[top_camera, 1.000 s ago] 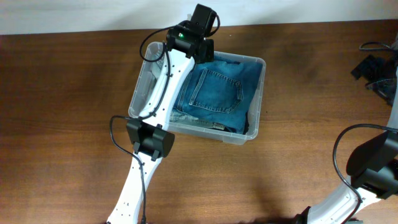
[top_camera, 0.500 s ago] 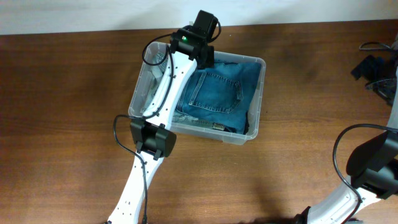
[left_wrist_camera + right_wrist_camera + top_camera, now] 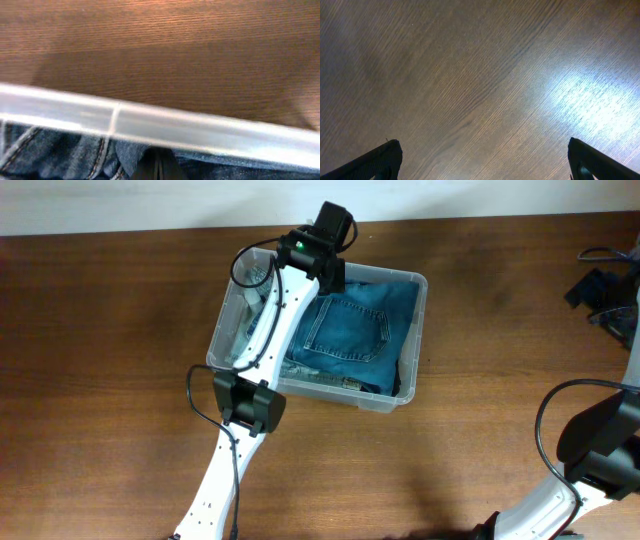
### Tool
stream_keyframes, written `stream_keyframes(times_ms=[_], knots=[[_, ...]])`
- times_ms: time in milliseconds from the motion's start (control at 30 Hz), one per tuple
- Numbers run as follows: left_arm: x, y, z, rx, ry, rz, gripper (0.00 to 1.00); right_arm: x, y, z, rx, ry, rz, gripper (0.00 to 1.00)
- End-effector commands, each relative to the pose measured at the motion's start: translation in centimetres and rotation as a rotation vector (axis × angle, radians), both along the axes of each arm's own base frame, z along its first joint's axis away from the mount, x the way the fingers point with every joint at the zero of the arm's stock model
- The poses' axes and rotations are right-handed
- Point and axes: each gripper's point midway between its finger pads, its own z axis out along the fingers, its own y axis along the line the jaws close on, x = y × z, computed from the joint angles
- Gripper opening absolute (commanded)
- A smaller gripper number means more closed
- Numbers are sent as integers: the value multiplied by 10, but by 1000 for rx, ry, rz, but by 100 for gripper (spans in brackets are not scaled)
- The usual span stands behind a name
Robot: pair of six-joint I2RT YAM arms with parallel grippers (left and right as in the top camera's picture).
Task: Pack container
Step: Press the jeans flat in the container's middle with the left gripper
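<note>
One container point(image 3: 421, 320) sits on the counter point(image 3: 100, 340), toward the far edge and a little left of centre. Inside it lies one folded pair of jeans point(image 3: 350, 325) (a single back pocket faces up), with something dark beneath at the right wall. Two arms are in view. The left gripper point(image 3: 157, 167) is just inside the far rim, fingers pressed together; whether denim is pinched I cannot tell. The right gripper point(image 3: 481, 147) is spread wide over the counter, well apart from the container.
</note>
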Motion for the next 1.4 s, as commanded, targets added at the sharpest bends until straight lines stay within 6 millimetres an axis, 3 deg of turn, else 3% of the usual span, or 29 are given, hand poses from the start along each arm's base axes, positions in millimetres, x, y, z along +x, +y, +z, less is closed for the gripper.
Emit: stream_keyframes(times_ms=[0,100,233,433,767,900,1133,1367], knots=[[-2,19,26,61,-34,13,0,-1,-2,-5,-3,16,-9,98],[-17,26,57,61,-35,8,1,-1,-2,-5,-3,16,-9,98],[-42,38,71,92,26,3,1,-1,-2,-5,-4,15,-9,98],[-58,17,62,5,116,-132,1,-1,-2,-5,-4,15,-9,98],[-64,8,62,-25,137,-206,1,-1,-2,-5,-3,16,-9,98],[-72,17,63,1,181,-223,1,-1,-2,-5,-3,16,-9,98],[-111,44,56,95,332,-222,1,-1,-2,-5,-3,16,-9,98],[-134,73,14,184,504,-168,1,-1,-2,-5,-4,15,-9,98]])
